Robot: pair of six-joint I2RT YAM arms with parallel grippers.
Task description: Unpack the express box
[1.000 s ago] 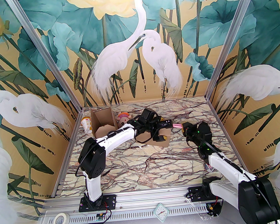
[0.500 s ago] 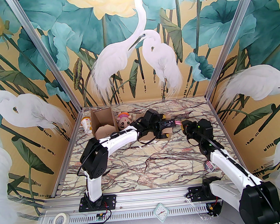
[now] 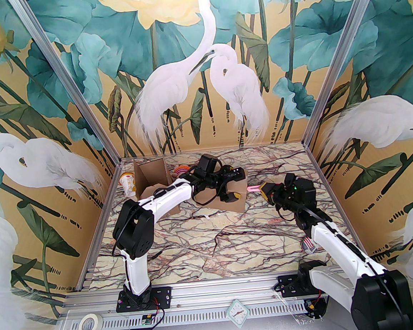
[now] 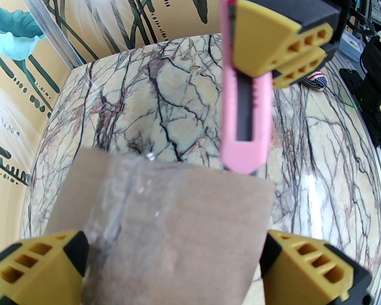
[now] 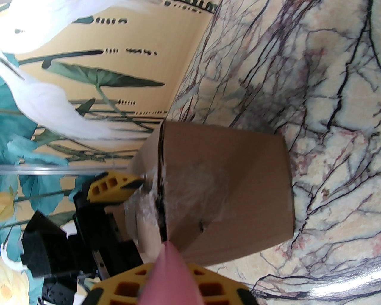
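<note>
Express box [image 4: 178, 226] has swung left, held in wide-spread left gripper [image 4: 174, 244]; right gripper [image 3: 265, 188], pinching pink cutter [image 4: 245, 119], followed it left: seam [image 5: 162, 178] looks partly cut.

The brown cardboard express box [image 4: 184, 232], clear tape along its seam, lies lower centre, clamped in my left gripper [image 4: 175, 253]. The pink utility knife [image 4: 244, 119], in my right gripper [image 4: 276, 64], meets its far edge.
</note>
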